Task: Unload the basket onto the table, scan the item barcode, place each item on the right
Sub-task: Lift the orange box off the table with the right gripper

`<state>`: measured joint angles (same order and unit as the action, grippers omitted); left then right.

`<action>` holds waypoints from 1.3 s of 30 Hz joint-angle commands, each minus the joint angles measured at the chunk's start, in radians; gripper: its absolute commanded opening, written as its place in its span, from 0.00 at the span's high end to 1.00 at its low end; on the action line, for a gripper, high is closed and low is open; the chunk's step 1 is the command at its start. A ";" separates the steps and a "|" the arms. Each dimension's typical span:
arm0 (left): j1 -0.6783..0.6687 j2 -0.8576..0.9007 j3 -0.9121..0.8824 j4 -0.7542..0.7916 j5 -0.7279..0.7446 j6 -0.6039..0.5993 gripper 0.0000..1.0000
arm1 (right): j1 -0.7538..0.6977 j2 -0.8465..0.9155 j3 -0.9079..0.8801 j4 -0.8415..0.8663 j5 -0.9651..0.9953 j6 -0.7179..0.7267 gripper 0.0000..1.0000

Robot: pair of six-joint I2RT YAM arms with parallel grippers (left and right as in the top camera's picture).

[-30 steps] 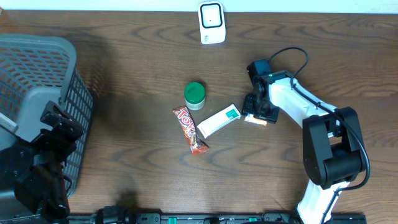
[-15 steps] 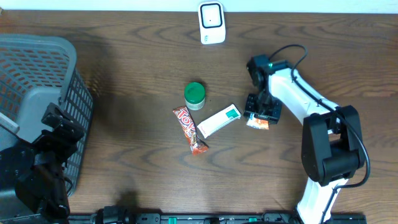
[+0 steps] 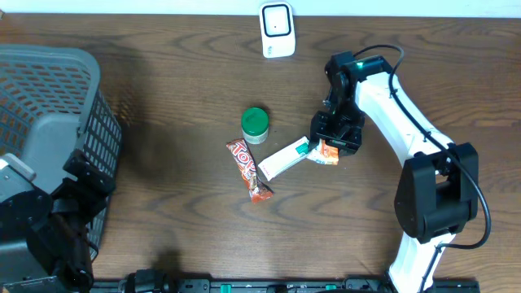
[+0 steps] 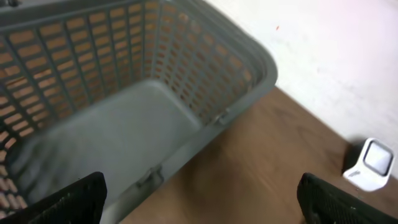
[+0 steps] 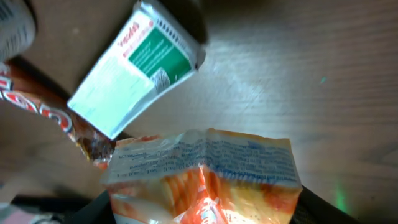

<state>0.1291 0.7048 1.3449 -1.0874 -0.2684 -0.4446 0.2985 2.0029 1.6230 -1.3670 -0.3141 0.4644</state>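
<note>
Your right claw [image 3: 330, 145] grips the crinkly orange plastic packet [image 5: 205, 180]; its slack wrapper may fold, hiding the barcode from the white box scanner [image 3: 277, 30] beyond.

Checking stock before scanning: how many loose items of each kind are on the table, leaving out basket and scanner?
Green-lidded round jar: 1
Red-brown candy bar wrapper: 1
White-and-green flat box: 1
Orange-and-white crinkled packet: 1
Total: 4
</note>
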 commanded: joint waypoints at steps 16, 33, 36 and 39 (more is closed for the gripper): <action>0.005 -0.001 0.000 -0.084 -0.014 0.005 0.02 | 0.010 0.006 0.020 -0.127 -0.291 -0.152 0.39; 0.005 0.000 0.000 -0.084 -0.014 0.005 0.02 | 0.007 0.006 0.020 -0.170 -0.347 -0.167 0.39; 0.005 -0.001 0.000 -0.084 -0.014 0.005 0.02 | 0.007 0.006 0.020 -0.182 -0.349 -0.179 0.40; 0.005 -0.001 0.000 -0.084 -0.014 0.005 0.02 | 0.007 0.006 0.020 -0.178 -0.349 -0.186 0.40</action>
<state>0.1291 0.7048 1.3449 -1.1702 -0.2684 -0.4446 0.2985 2.0029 1.6230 -1.5475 -0.6373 0.3027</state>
